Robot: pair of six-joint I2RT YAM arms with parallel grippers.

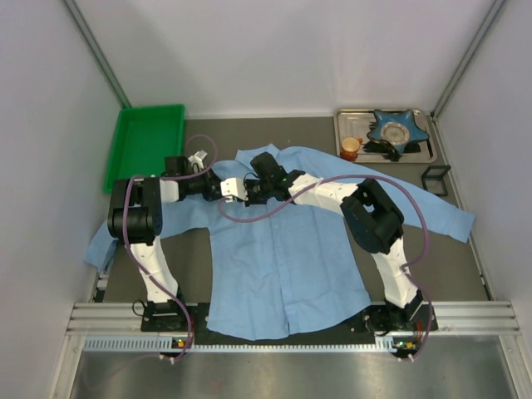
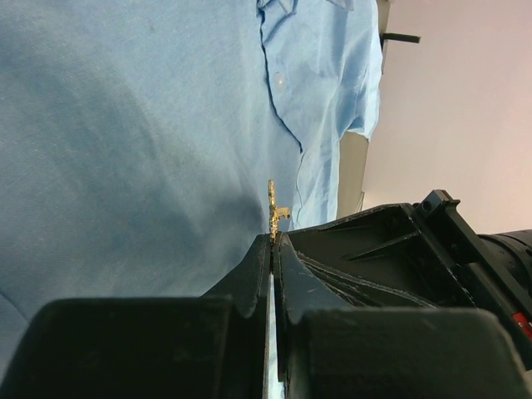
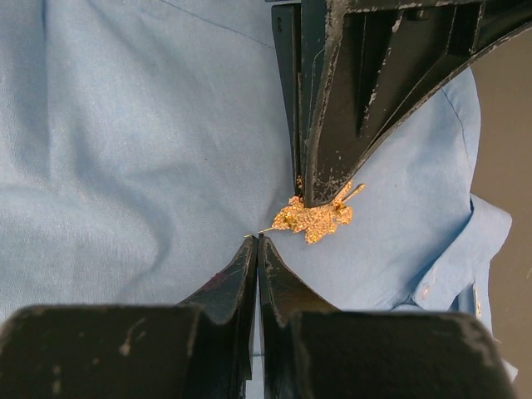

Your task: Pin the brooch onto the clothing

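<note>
From above, the clothing [image 1: 283, 266] lies spread flat on the bench [image 1: 470, 266]. Both arms meet over its chest just below the collar, and what they hold is too small to make out. The left wrist view shows the left hand [image 2: 273, 243] clamped shut on the brooch [image 2: 275, 209], seen edge-on at its tips. The right wrist view shows the brooch's gold face against the fabric. The right hand [image 3: 258, 243] is closed at the pin's tip; whether it grips the pin I cannot tell.
</note>
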